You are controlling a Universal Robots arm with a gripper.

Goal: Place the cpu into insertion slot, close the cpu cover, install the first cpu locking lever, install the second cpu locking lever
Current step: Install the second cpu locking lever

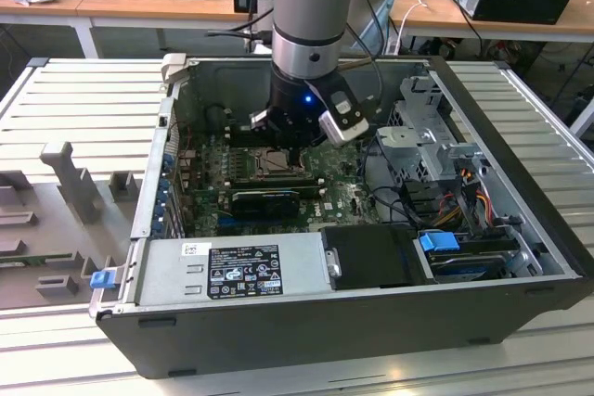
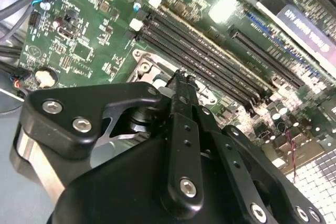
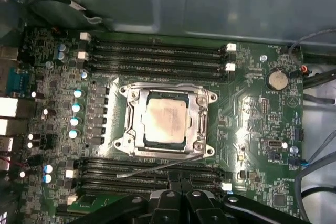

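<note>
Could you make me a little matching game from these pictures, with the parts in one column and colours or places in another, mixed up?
Things:
1. cpu
2. cpu cover
3. circuit board
4. hand

Descriptions:
A. green, dotted with small parts
B. black, over the memory slots beside the socket
C. pale beige-silver square, seated in the socket
D. grey metal frame lying around the chip

Pairs: 1-C, 2-D, 3-A, 4-B
</note>
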